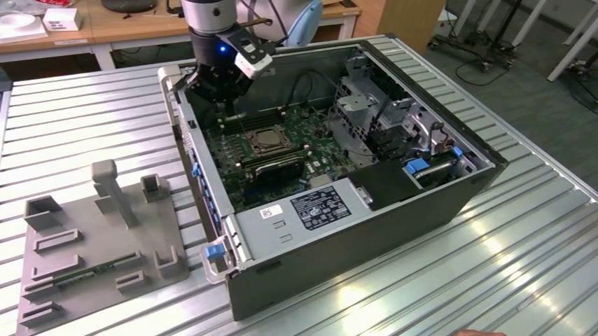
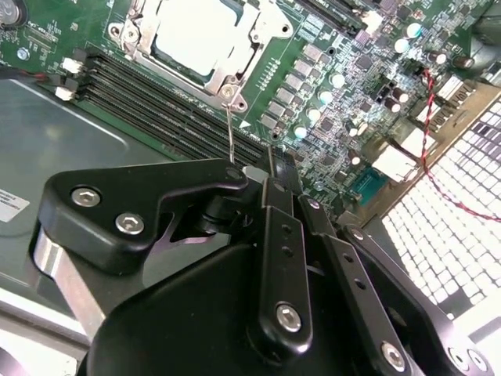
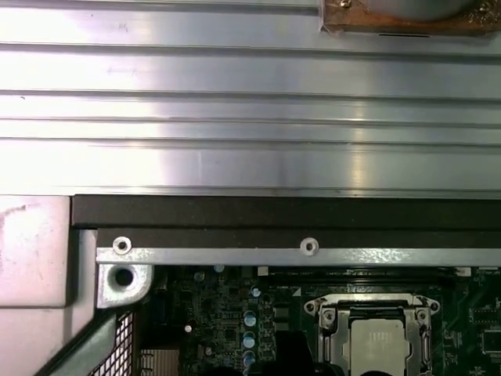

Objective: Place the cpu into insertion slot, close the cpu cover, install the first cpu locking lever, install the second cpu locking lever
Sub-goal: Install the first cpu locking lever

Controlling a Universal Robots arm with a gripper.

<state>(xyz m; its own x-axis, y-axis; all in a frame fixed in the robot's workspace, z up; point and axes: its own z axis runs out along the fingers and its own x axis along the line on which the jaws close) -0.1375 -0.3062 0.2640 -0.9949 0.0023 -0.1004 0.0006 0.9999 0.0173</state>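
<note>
Exterior view: the open case (image 1: 374, 231) lies on the ribbed counter (image 1: 94, 119). The claw (image 1: 221, 105) hangs inside it near one corner, close to the insertion slot (image 1: 265, 142).

Second wrist view: the cpu (image 2: 200, 35) sits flat in the slot, pale face up, sides running parallel with the memory slots (image 2: 156, 98). The cpu cover (image 2: 252, 37) is folded down flat around it. A thin locking lever (image 2: 228, 125) stands up from the slot's corner right to the claw (image 2: 262, 166). The claw is clenched.

First wrist view: cpu (image 3: 378, 345) again, framed by the cover (image 3: 372, 301).
</note>
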